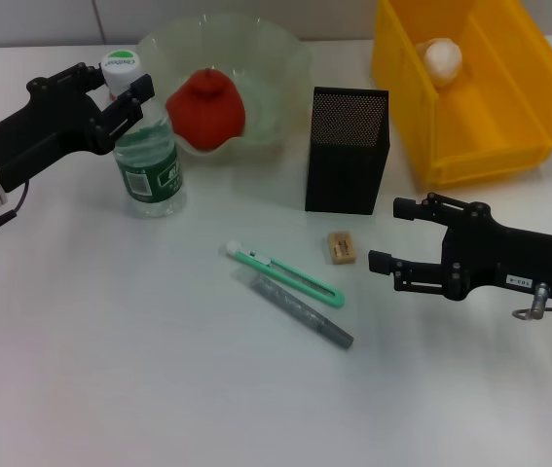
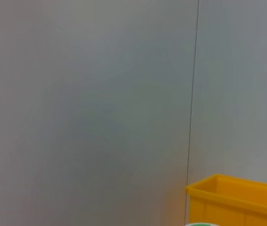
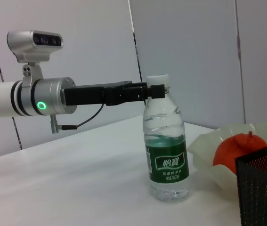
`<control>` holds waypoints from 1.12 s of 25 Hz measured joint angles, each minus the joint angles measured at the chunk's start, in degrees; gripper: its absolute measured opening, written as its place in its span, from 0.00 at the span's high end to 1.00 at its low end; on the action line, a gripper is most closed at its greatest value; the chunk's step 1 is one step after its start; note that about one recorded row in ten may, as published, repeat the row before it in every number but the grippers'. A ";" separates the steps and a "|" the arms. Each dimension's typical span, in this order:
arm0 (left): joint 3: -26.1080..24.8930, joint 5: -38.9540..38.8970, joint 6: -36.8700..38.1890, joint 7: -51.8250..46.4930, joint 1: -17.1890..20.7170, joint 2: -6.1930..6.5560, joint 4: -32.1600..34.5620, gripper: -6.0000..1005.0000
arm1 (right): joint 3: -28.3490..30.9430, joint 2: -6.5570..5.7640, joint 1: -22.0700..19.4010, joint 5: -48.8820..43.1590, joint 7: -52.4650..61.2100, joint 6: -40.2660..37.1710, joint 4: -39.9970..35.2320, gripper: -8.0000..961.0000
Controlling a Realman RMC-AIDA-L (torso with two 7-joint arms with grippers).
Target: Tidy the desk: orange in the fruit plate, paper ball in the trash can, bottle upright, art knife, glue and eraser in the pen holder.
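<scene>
On my screens both arms end in matte black grippers with angular, slotted finger links. My left gripper [image 1: 125, 92] joins a silver ribbed wrist collar carrying a glowing green ring light, with a thin black cable looping beneath it; a grey camera pod sits bracketed on top, and behind it the arm is white. My right gripper [image 1: 400, 233] wears a small white label, its print unreadable to me, and what may be a metal clip.

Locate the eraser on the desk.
In the head view, the eraser lies on the desk, right of centre, before the pen holder, beside the knife.
</scene>
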 joint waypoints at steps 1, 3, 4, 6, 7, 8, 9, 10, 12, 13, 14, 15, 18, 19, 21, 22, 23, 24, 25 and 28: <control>0.00 0.00 0.00 0.00 0.00 0.00 0.00 0.53 | 0.00 0.00 0.00 0.00 0.00 0.00 0.00 0.13; -0.20 -0.14 0.02 0.01 0.00 0.00 -0.25 0.53 | 0.00 0.00 0.00 0.00 0.00 0.01 0.00 0.13; -0.15 -0.30 0.01 0.02 0.00 0.00 -0.38 0.53 | 0.00 0.00 0.00 0.00 0.00 0.01 0.00 0.13; -0.09 -0.39 0.00 0.03 0.00 0.00 -0.47 0.53 | 0.00 0.00 0.00 0.00 0.03 0.01 0.00 0.13; 0.02 -0.57 -0.07 0.04 -0.04 0.00 -0.55 0.53 | 0.00 0.00 0.00 0.00 0.05 0.01 0.00 0.13; -0.04 -0.60 -0.08 0.04 -0.05 0.00 -0.55 0.53 | 0.00 0.00 0.00 0.00 0.05 0.01 0.00 0.13; -0.10 -0.63 -0.09 0.04 -0.05 0.00 -0.55 0.53 | 0.00 0.00 0.00 0.00 0.06 0.01 0.00 0.13; -0.26 -0.69 -0.13 0.05 -0.06 0.00 -0.55 0.53 | 0.00 0.00 0.00 0.00 0.07 0.01 0.00 0.13; -0.30 -0.71 -0.13 0.06 -0.07 0.00 -0.54 0.53 | 0.00 0.00 0.00 0.00 0.07 0.01 0.00 0.13; -0.31 -0.72 -0.14 0.06 -0.07 0.00 -0.54 0.53 | 0.00 0.00 0.00 0.00 0.07 0.01 0.00 0.13; -0.31 -0.73 -0.14 0.07 -0.08 0.00 -0.55 0.53 | 0.00 0.00 0.00 0.00 0.08 0.01 0.00 0.13; -0.33 -0.81 -0.13 0.07 -0.09 0.00 -0.53 0.53 | 0.00 0.00 0.00 0.00 0.09 0.01 0.00 0.13; -0.35 -0.82 -0.13 0.08 -0.10 0.00 -0.53 0.53 | 0.00 0.00 0.00 0.00 0.15 0.00 0.00 0.13; -0.36 -0.83 -0.13 0.08 -0.10 0.00 -0.53 0.53 | 0.00 0.00 0.00 0.00 0.18 0.00 0.00 0.13; -0.41 -0.87 -0.14 0.08 -0.09 0.00 -0.53 0.45 | 0.00 0.00 0.00 0.00 0.20 0.00 0.00 0.13; -0.44 -0.88 -0.13 0.08 -0.09 0.00 -0.52 0.41 | 0.00 0.00 0.00 0.00 0.21 0.00 0.00 0.13; -0.44 -0.88 -0.13 0.08 -0.09 0.00 -0.52 0.37 | 0.00 0.00 0.00 0.00 0.21 0.00 0.00 0.13; -0.45 -0.89 -0.09 0.08 -0.07 0.00 -0.52 0.33 | 0.00 0.00 0.00 0.00 0.22 0.00 0.00 0.13; -0.45 -0.89 -0.02 0.08 -0.05 0.00 -0.52 0.29 | 0.00 0.00 0.00 -0.01 0.22 0.00 0.00 0.13; -0.45 -0.92 0.31 0.08 0.03 0.00 -0.52 0.27 | 0.00 0.00 0.00 -0.01 0.24 0.00 0.00 0.13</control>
